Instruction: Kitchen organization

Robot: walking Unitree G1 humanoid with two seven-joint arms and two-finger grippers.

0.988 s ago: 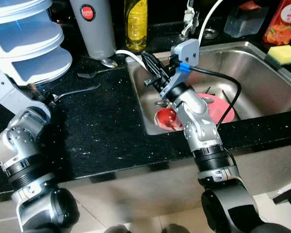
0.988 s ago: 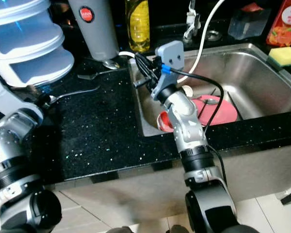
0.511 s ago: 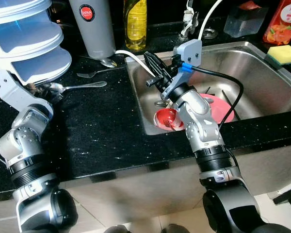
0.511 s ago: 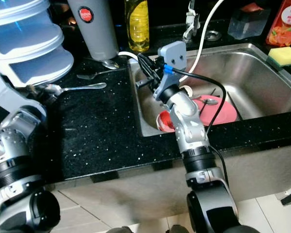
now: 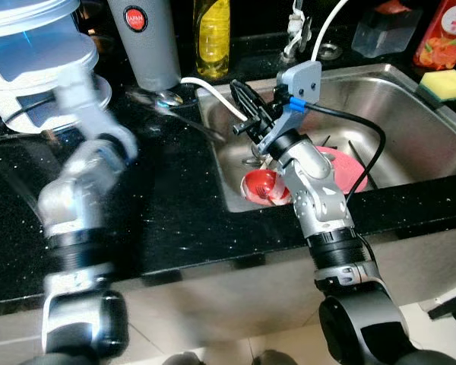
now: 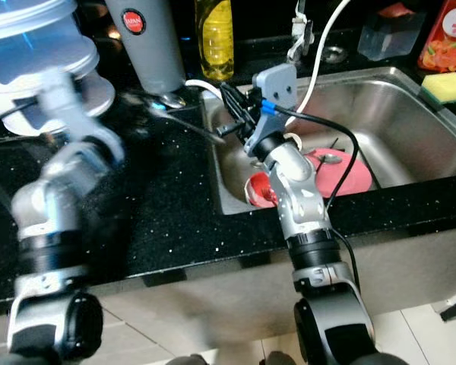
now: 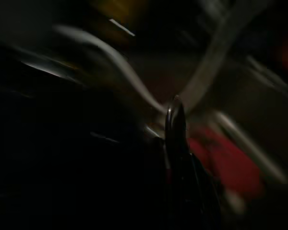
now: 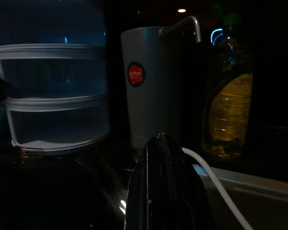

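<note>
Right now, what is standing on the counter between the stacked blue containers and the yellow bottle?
A tall grey canister with a red round label stands between the stacked blue containers and the yellow bottle. The head views and the right wrist view both show it.

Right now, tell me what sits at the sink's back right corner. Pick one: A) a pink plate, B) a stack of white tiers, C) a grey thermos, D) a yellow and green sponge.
D: the sponge, yellow with a green underside, rests on the rim at the back right of the sink, while the pink plate lies down in the basin.
</note>
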